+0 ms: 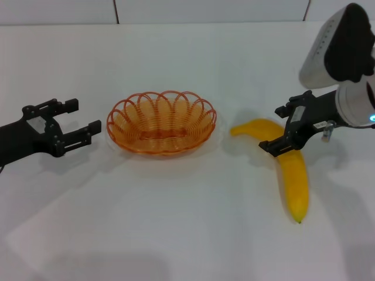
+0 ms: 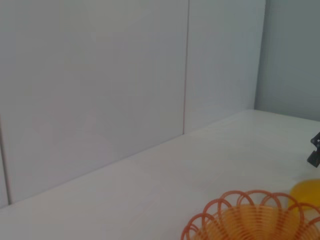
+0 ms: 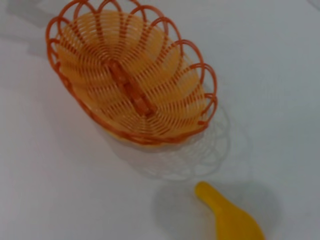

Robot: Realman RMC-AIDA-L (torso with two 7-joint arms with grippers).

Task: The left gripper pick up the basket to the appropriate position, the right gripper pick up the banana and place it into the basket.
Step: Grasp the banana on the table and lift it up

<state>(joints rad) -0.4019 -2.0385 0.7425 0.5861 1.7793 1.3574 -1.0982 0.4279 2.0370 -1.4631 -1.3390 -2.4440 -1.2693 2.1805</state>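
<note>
The orange wire basket [image 1: 161,126] stands empty on the white table, left of centre. My left gripper [image 1: 84,116] sits just left of its rim, open, a small gap away from it. The yellow banana [image 1: 296,181] lies on the table to the right of the basket. My right gripper [image 1: 276,129] is down at the banana's bend, open, with one finger on each side of the fruit. The right wrist view shows the basket [image 3: 130,80] and the banana's tip [image 3: 230,215]. In the left wrist view the basket [image 2: 255,220] rim, a bit of banana [image 2: 306,192] and part of the right gripper [image 2: 315,150] appear.
The white table [image 1: 176,222] stretches wide in front of the basket and banana. A pale panelled wall [image 1: 205,9] runs along its far edge. The bulky white right arm [image 1: 340,52] hangs over the table's right side.
</note>
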